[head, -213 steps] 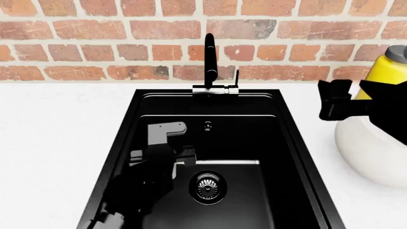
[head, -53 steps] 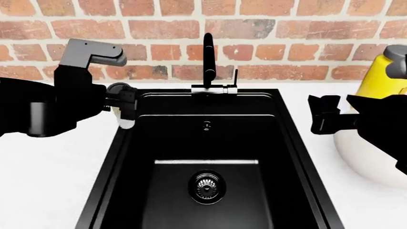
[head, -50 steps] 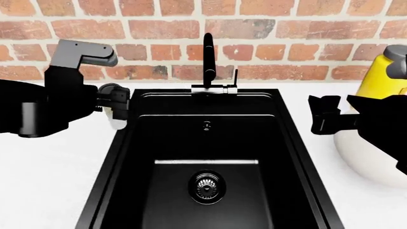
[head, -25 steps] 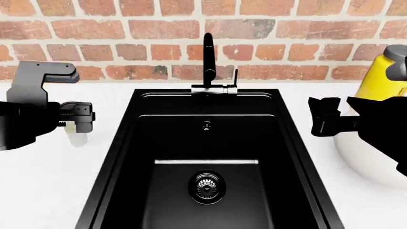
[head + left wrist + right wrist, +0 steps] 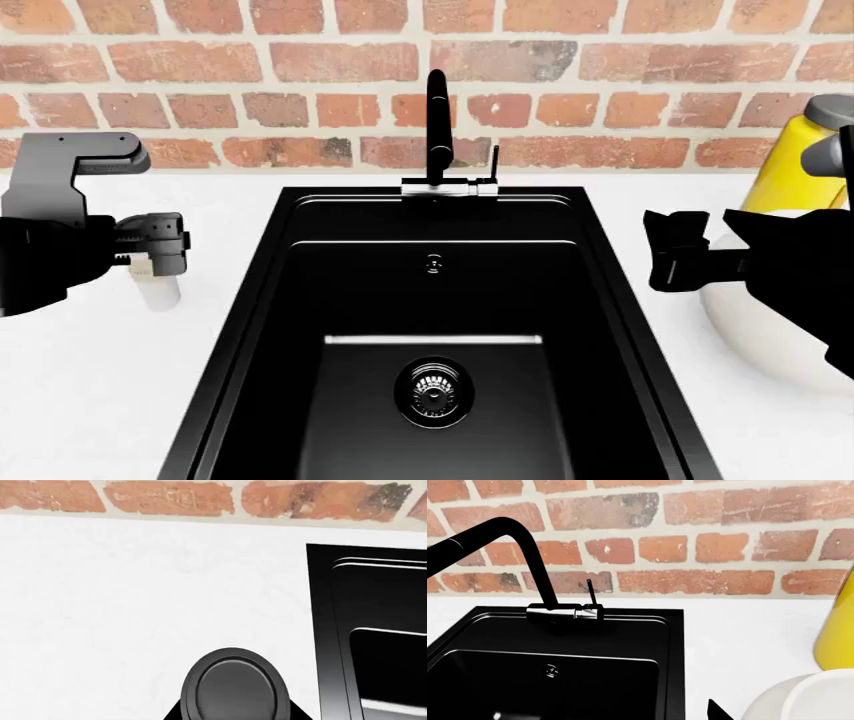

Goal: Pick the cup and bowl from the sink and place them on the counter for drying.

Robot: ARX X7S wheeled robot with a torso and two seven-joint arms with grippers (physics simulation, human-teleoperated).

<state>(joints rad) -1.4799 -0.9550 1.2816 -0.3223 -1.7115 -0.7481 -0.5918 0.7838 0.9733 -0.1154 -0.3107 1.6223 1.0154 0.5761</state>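
Note:
My left gripper (image 5: pixel 158 250) is shut on the cup (image 5: pixel 159 287), a small white cup held upright over the counter (image 5: pixel 94 390) left of the sink (image 5: pixel 534 290). I cannot tell whether the cup's base touches the counter. In the left wrist view the cup's black lid (image 5: pixel 233 687) shows from above between the jaws. My right gripper (image 5: pixel 671 252) is open and empty, above the counter right of the sink. The big white bowl (image 5: pixel 761 325) stands on the counter beside and under it, and shows in the right wrist view (image 5: pixel 804 697). The sink holds only its drain (image 5: pixel 434 388).
A tall black tap (image 5: pixel 438 120) stands at the sink's back edge. A yellow grey-capped bottle (image 5: pixel 801 160) stands behind the bowl, against the red brick wall (image 5: pixel 267 60). White counter stretches left of the cup (image 5: pixel 120 605).
My left arm lifted the cup out of the sink and carried it left over the counter, then lowered it slightly. The right arm has barely moved.

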